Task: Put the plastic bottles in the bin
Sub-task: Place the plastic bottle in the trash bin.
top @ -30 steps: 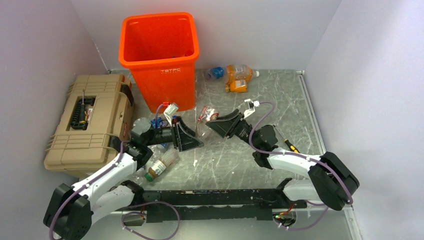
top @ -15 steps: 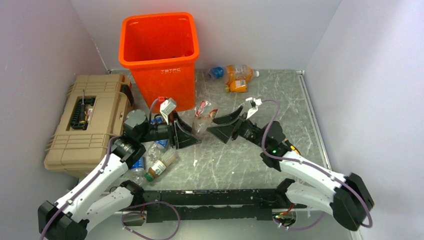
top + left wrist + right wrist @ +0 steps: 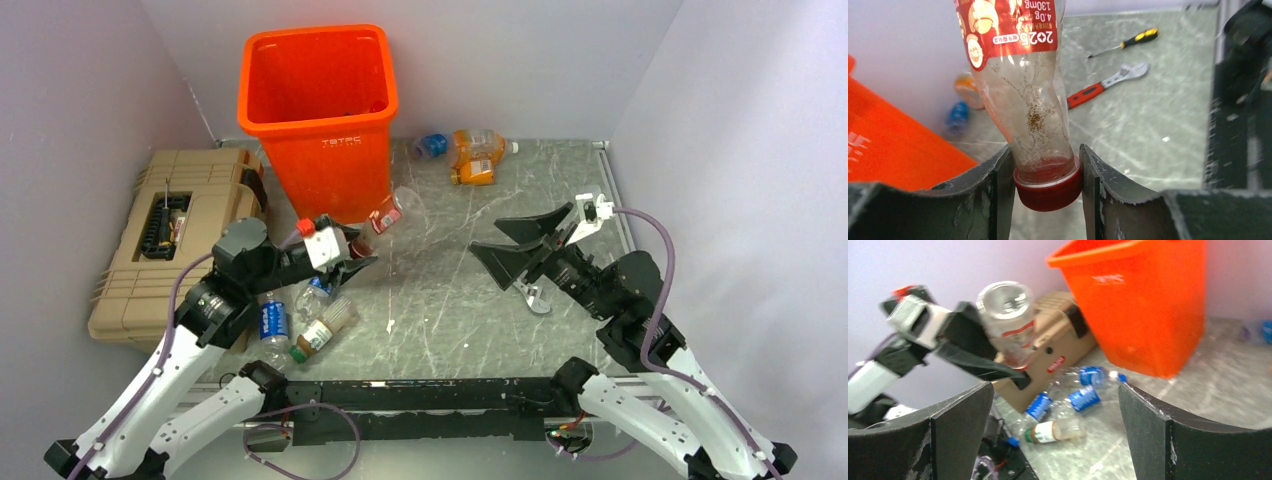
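My left gripper [image 3: 357,250] is shut on the red cap [image 3: 1048,186] of a clear plastic bottle with a red label [image 3: 390,211], which it holds off the table just in front of the orange bin [image 3: 320,110]. The bottle body [image 3: 1024,90] sticks out past the fingers, cap end between the jaws. My right gripper [image 3: 487,237] hangs open and empty over the middle-right of the table, facing the bin [image 3: 1148,305]. Several more bottles lie by the left arm [image 3: 325,330] [image 3: 1083,397], and two orange ones [image 3: 477,152] and a blue-labelled one [image 3: 432,147] lie at the back.
A tan ribbed toolbox [image 3: 170,240] stands left of the bin. A red-handled wrench [image 3: 1103,85] and a yellow-handled screwdriver [image 3: 1128,41] lie on the table's right side, under the right arm. Walls close in on the left, back and right.
The left gripper closed on the red-labelled bottle and lifted it toward the bin. The right gripper opened wide, let go of it, and drew back to the right and upward.
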Motion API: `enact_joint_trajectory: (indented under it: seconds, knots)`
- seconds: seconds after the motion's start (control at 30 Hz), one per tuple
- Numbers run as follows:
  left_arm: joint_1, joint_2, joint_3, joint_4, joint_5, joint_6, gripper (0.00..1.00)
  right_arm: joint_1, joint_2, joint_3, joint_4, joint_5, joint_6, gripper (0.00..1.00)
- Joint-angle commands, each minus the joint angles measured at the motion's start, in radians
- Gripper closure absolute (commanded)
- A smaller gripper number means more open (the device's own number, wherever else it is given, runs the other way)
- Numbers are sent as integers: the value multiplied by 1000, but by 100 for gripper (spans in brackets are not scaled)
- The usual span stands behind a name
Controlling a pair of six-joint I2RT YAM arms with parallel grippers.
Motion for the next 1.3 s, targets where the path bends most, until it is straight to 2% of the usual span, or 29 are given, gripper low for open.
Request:
enact_joint_trajectory:
  seconds: [0.0, 0.1, 0.2, 0.33, 0.47, 0.57, 0.7, 0.93, 1.03, 1.13, 1.27]
  knots:
    - [-34, 32, -7, -124, -102, 538, 100, -4, -20, 6, -179, 177, -45, 0]
    - [-64, 45, -26, -135, -172, 686, 100, -4, -8, 22, -195, 118, -46, 0]
    - [-103, 49, -55, -123, -225, 911, 100, -4, 31, 53, -216, 40, -43, 1]
    - [-132, 112, -14, -151, -274, 1149, 100, -4, 57, 65, -199, -24, -40, 0]
    - [-194, 126, -128, 21, -424, 1451, 100, -4, 135, 116, -241, -116, -60, 0]
    - [-236, 161, -147, 38, -462, 1540, 100, -4, 192, 155, -280, -114, -72, 0]
    - [-270, 169, -164, 41, -500, 1602, 100, -4, 252, 187, -299, -179, -92, 0]
    - [-313, 150, -156, 43, -496, 1583, 100, -3, 405, 205, -343, -267, -114, 1]
    - [-314, 144, -146, 55, -459, 1547, 100, 0, 434, 175, -269, -240, -94, 2]
    - [-317, 150, -132, 20, -471, 1572, 100, 1, 446, 155, -189, -332, -68, 3]
    - [-316, 133, -125, -15, -465, 1588, 100, 8, 501, 164, -242, -360, -103, 2]
